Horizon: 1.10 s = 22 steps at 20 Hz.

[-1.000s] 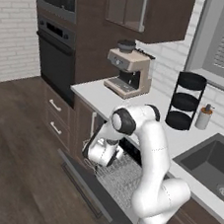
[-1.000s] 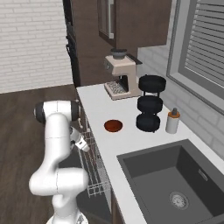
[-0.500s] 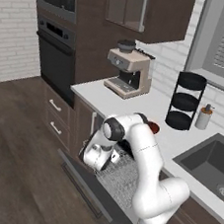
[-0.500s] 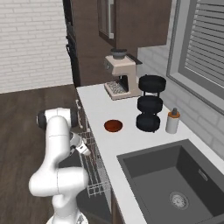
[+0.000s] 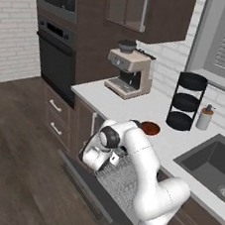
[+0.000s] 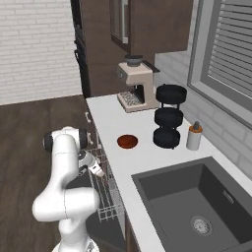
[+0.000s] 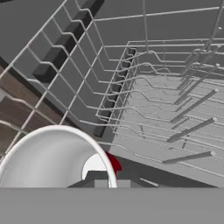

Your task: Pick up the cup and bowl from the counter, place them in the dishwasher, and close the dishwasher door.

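My gripper [image 5: 109,159] [image 6: 97,170] hangs low over the silver wire rack [image 5: 122,179] [image 7: 166,113] of the open dishwasher, shut on the cup. The hand view shows the cup [image 7: 57,159] from above, with its white rim and pale inside at the lower left and a sliver of red wall beside it. The cup sits just above the rack's tines. The reddish-brown bowl [image 5: 150,128] [image 6: 127,141] rests on the light counter [image 5: 101,95] [image 6: 113,123] behind the arm, in front of the tiered rack. The dark dishwasher door [image 5: 83,186] lies dropped open below the rack.
A beige coffee machine [image 5: 126,74] [image 6: 134,88] stands at the back of the counter. A black tiered rack [image 5: 186,101] [image 6: 169,118] and a small beige bottle [image 5: 204,117] [image 6: 194,136] stand right of it, and a dark sink [image 6: 192,197] further right. Black wall oven [image 5: 54,52] at left.
The hand has sunk a little lower toward the wire rack with the cup still in it, and the arm has folded down. The bowl has stayed put.
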Tool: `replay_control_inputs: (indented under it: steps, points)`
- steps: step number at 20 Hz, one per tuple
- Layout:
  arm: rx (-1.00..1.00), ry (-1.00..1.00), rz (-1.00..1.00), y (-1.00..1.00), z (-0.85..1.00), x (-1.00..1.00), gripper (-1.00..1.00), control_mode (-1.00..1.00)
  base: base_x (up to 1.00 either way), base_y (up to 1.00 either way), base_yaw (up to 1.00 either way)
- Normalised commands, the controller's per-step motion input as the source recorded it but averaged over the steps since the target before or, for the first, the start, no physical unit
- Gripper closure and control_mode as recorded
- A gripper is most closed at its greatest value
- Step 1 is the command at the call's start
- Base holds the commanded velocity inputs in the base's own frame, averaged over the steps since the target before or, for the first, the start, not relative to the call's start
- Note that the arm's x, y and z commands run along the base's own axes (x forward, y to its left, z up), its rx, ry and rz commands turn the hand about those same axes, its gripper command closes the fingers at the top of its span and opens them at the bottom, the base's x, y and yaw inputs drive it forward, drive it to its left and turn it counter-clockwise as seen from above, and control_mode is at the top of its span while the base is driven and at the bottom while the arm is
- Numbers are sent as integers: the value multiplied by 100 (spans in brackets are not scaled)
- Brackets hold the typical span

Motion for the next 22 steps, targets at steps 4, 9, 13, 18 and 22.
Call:
replay_control_inputs:
  steps: [4, 9, 13, 18, 22]
  points:
    - [0, 6, 0, 0, -37, 38, 100, -100, 0, 0, 0]
    - [0, 1, 0, 0, -41, 23, 100, -100, 0, 0, 0]
    - [0, 0, 0, 0, -42, 23, 100, -100, 0, 0, 0]
    - [-2, 3, 0, 3, -41, 9, -100, -100, 0, 0, 0]
    - [-2, 17, 0, 29, -29, -26, -100, -100, 0, 0, 0]
